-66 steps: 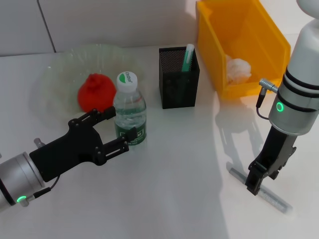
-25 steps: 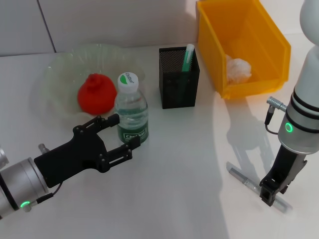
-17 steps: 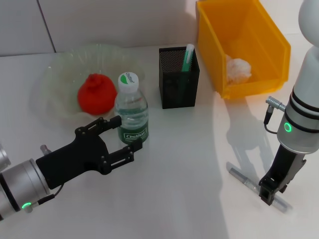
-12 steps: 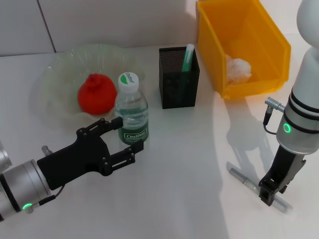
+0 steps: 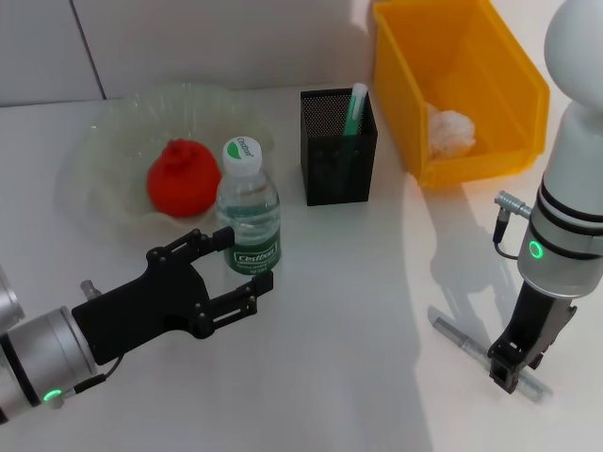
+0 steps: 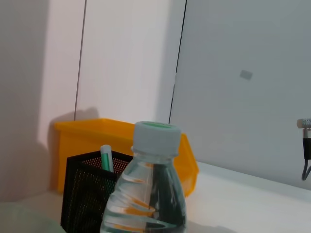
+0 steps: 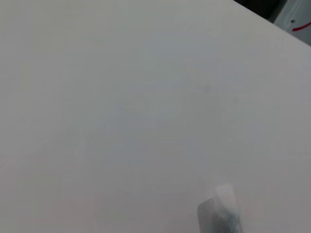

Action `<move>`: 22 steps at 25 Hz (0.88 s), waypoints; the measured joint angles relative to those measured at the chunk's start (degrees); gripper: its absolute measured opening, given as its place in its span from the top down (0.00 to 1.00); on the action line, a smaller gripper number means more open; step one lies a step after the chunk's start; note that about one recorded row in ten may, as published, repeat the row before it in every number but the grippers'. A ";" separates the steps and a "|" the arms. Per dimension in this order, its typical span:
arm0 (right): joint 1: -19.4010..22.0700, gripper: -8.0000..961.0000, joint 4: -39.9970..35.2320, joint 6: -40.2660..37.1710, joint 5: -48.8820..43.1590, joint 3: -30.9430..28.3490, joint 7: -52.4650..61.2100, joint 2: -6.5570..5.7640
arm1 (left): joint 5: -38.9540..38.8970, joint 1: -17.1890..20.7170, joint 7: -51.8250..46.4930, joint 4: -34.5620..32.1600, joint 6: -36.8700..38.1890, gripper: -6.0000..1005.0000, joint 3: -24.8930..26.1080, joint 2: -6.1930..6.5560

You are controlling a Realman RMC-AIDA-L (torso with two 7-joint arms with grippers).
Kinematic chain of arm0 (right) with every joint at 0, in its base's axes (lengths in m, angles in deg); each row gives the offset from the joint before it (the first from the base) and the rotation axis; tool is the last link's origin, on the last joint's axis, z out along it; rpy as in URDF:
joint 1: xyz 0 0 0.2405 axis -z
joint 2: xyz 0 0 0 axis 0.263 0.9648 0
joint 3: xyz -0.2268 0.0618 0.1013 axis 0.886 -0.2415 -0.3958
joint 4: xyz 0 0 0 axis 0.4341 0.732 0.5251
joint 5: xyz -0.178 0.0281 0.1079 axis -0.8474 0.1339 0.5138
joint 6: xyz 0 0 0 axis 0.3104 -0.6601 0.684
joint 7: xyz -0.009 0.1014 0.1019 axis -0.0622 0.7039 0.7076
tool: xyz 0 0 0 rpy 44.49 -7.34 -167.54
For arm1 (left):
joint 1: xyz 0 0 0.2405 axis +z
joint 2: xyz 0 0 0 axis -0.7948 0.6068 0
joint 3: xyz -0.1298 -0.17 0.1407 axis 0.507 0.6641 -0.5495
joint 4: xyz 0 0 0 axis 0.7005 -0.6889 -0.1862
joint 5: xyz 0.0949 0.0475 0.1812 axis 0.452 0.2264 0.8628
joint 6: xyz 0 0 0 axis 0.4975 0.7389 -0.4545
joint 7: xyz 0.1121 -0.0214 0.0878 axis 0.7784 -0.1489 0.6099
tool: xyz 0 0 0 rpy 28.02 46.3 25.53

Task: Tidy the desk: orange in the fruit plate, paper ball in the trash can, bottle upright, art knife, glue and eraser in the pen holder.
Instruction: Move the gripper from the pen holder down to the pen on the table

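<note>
The bottle [image 5: 248,209] stands upright near the middle of the worktop, clear plastic, white cap with a green mark; its green label carries white lettering that reads Cestbon. The left gripper [image 5: 237,261] sits on the side towards the worktop's front edge, fingers spread either side of the bottle's middle without gripping it. The left wrist view adds what the head view cannot: the bottle's ribbed shoulder close up, with the holder [image 6: 92,193] and the bin [image 6: 119,145] lined up behind it.

Just behind the bottle the orange [image 5: 182,176] lies in the plate [image 5: 104,141], a ruffled pale-green dish at the back left. The holder has a green pen [image 5: 355,108] standing in it. At the back right corner, the bin holds the paper ball [image 5: 450,131].

Near the front right, the right gripper [image 5: 510,365] is down on a grey stick-like knife [image 5: 457,335] lying flat; its fingers are part open. The right wrist view shows mostly bare worktop and one grey end of the knife.
</note>
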 joint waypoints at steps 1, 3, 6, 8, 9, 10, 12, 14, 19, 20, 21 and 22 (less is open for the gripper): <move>-0.03 0.57 0.03 0.01 -0.01 0.02 0.02 0.00 | 0.00 0.04 -0.02 0.00 -0.01 0.22 -0.02 0.00; -0.11 0.57 0.11 0.09 -0.02 0.10 0.04 0.01 | 0.00 0.10 -0.06 0.00 -0.01 0.22 -0.03 0.00; -0.19 0.60 0.15 0.15 -0.02 0.22 0.15 0.01 | 0.00 0.11 -0.08 0.00 -0.04 0.22 -0.03 0.00; -0.24 0.62 0.26 0.23 -0.01 0.50 0.47 0.01 | 0.00 0.14 -0.19 0.00 -0.07 0.22 -0.03 0.00; -0.24 0.63 0.26 0.23 -0.01 0.50 0.47 0.01 | 0.00 0.18 -0.28 0.00 -0.09 0.22 -0.03 0.00; -0.29 0.64 0.35 0.38 0.00 0.64 0.56 0.01 | 0.00 0.19 -0.30 0.00 -0.10 0.22 -0.03 0.00; -0.31 0.66 0.39 0.45 0.01 0.66 0.58 0.01 | 0.00 0.19 -0.31 0.00 -0.10 0.22 -0.03 0.00; -0.38 0.68 0.49 0.73 0.00 0.68 0.62 0.01 | 0.00 0.15 -0.32 0.00 -0.10 0.22 -0.02 0.00; -0.40 0.75 0.69 1.51 -0.08 0.80 0.63 0.01 | 0.00 0.06 -0.34 0.00 -0.11 0.22 -0.02 0.00; -0.40 0.77 0.77 1.73 -0.12 0.93 0.64 0.01 | 0.00 0.05 -0.34 0.00 -0.13 0.22 -0.02 0.01; -0.40 0.77 0.85 1.92 -0.16 1.10 0.70 0.01 | 0.00 0.05 -0.33 0.00 -0.16 0.22 -0.02 0.00; -0.40 0.77 0.88 1.98 -0.19 1.37 0.82 0.00 | 0.00 0.08 -0.28 0.00 -0.19 0.22 -0.02 0.00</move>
